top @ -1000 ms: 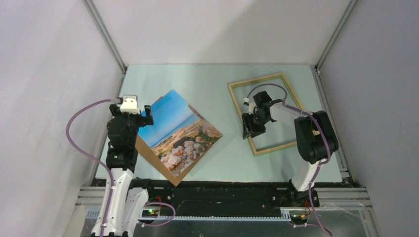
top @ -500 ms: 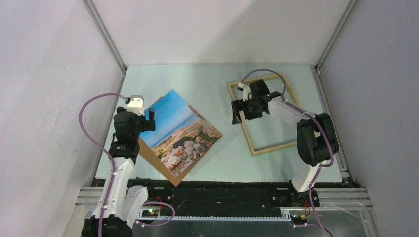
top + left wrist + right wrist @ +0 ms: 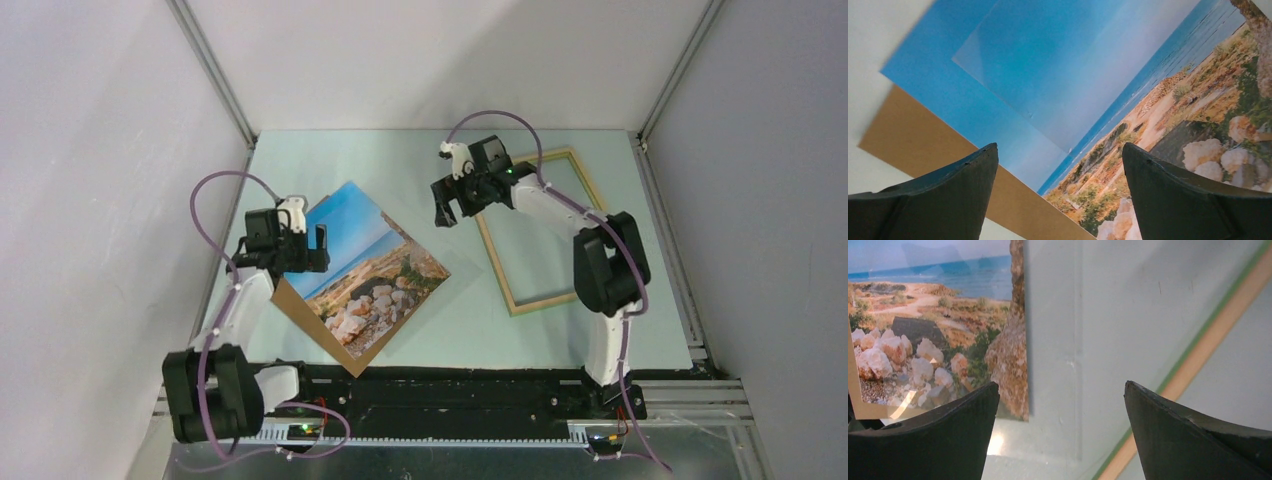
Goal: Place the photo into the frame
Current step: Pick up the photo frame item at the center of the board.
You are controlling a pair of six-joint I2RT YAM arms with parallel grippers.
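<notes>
Photo point(image 3: 365, 262): flat, picture side up on the pale green table point(image 3: 420, 165), left of centre, turned diamond-wise, sky corner toward the far wall. It sits skewed on a brown backing board point(image 3: 297, 305) that shows along its near-left edge. The left wrist view point(image 3: 1108, 100) shows a faint glare rectangle on the sky; perhaps a clear sheet on top, cannot tell

Frame point(image 3: 552, 299): flat on the table's right half, well apart from the photo, bare wood up, opening empty

Left gripper point(image 3: 311, 250): above the photo's far-left edge, jaws spread wide, holding nothing; its own view point(image 3: 1058, 165) shows print and board between the fingers, no contact visible

Right gripper point(image 3: 450, 208): over bare table between photo and frame, by the frame's far-left corner, jaws wide, empty; its camera point(image 3: 1060, 405) takes in the photo's rocky edge and one frame rail

Step, as judged: reaching for the photo, nothing lifted, insertion not begun

Next move calls for: a finger worked under a thin flat edge, likely where print overhangs board, then lifting it and rotating it square to the frame opening
</notes>
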